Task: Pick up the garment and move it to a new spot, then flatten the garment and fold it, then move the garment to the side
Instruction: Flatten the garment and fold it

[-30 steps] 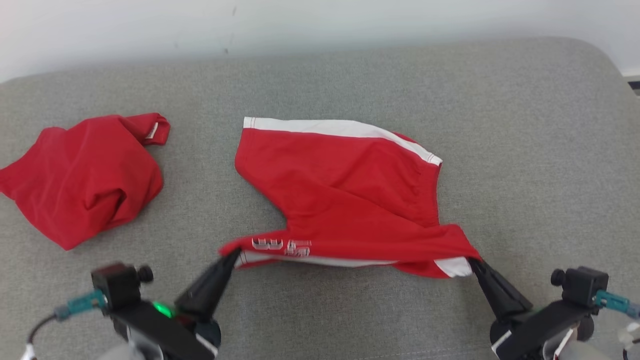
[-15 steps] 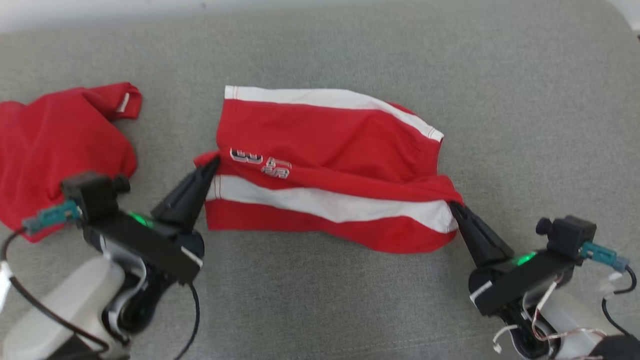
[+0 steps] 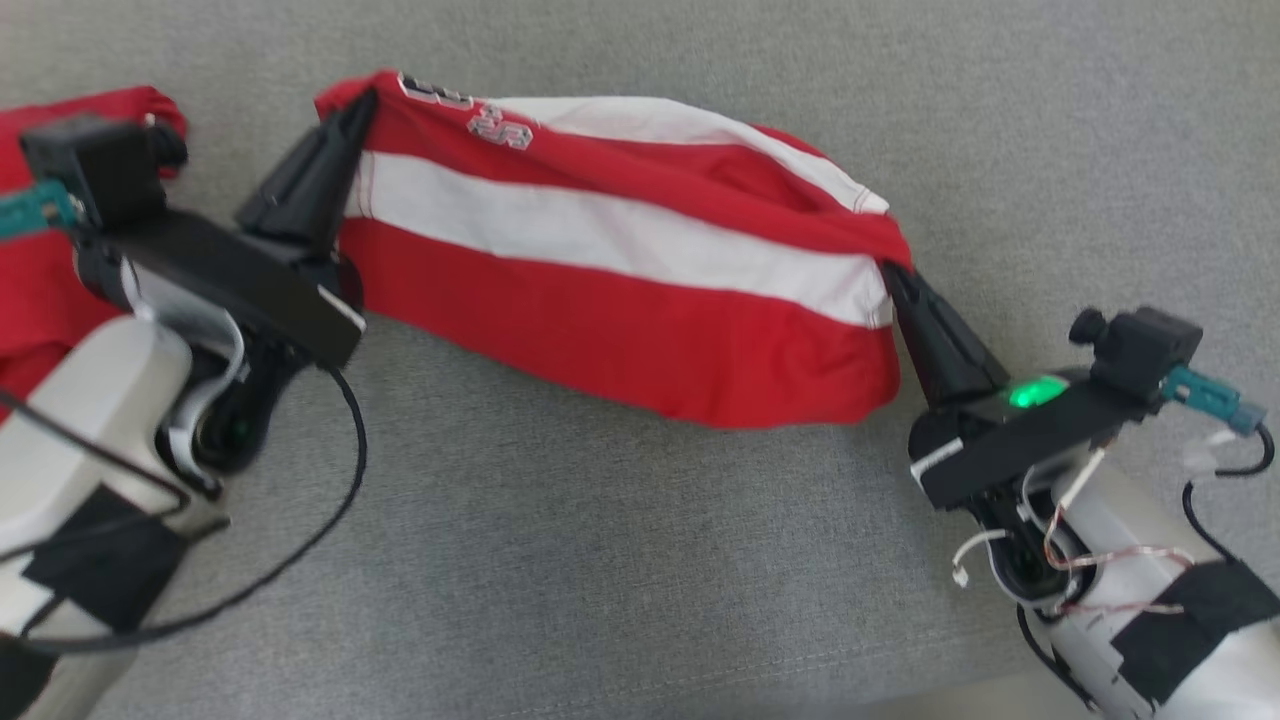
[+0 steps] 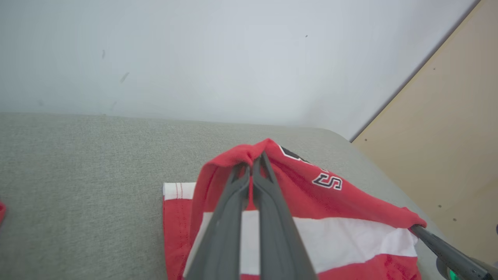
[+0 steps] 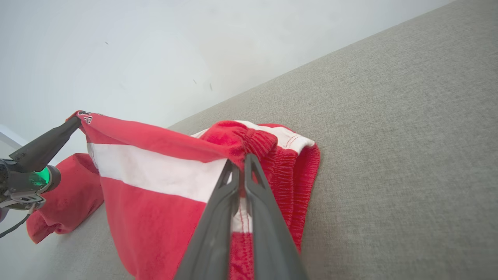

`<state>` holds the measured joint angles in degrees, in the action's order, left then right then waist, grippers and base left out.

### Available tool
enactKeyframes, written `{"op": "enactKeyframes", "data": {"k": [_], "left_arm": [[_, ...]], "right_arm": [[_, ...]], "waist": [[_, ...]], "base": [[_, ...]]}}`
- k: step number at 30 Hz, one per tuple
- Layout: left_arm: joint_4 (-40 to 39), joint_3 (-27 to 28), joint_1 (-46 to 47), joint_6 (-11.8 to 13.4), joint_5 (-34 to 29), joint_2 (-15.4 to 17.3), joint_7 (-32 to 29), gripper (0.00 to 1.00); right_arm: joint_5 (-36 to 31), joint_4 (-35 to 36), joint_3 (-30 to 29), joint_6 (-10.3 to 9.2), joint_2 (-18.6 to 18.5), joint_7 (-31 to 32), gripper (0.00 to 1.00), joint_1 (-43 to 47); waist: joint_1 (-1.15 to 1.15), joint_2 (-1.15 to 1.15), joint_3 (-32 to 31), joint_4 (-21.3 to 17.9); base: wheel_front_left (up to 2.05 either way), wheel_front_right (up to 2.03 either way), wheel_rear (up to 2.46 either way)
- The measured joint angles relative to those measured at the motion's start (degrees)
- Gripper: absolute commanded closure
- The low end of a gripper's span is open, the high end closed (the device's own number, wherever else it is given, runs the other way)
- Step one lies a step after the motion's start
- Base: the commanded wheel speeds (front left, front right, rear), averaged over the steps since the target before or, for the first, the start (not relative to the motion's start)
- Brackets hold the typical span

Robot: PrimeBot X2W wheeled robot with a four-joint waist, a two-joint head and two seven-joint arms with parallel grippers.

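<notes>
The garment (image 3: 620, 290) is a pair of red shorts with a white side stripe and a printed number. It hangs stretched between my two grippers above the grey cushion. My left gripper (image 3: 365, 100) is shut on the corner beside the number, with the cloth draped over the fingertips (image 4: 255, 161) in the left wrist view. On the right, my right gripper (image 3: 888, 270) is shut on the elastic waistband end (image 5: 249, 147). The garment's (image 5: 155, 186) lower layer still lies on the cushion behind the lifted part.
A second, crumpled red garment (image 3: 40, 290) lies at the left, partly behind my left arm (image 3: 100, 400). The grey cushion (image 3: 600, 560) spreads wide in front. A white wall (image 4: 194, 58) stands behind it and a tan panel (image 4: 447, 136) to the right.
Both grippers have lifted the near edge of the shorts and carried it away from me, over the rest of the garment. The head camera has tilted down, so the wall has left its view.
</notes>
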<state>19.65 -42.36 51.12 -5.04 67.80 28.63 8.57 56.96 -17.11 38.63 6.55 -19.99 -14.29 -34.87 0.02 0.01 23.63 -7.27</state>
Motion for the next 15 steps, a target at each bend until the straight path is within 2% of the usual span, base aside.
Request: {"op": "enactKeyframes", "data": {"k": [15], "left_arm": [[16.7, -1.1, 11.7, -0.3, -1.5, -3.5, -4.8, 1.0]], "right_arm": [[-0.1, -9.4, 0.8, 0.3, 3.8, 1.4, 1.0, -11.7]], "waist": [[-0.01, 0.0, 6.3, -3.4]], "base": [[0.0, 0.0, 0.0]]}}
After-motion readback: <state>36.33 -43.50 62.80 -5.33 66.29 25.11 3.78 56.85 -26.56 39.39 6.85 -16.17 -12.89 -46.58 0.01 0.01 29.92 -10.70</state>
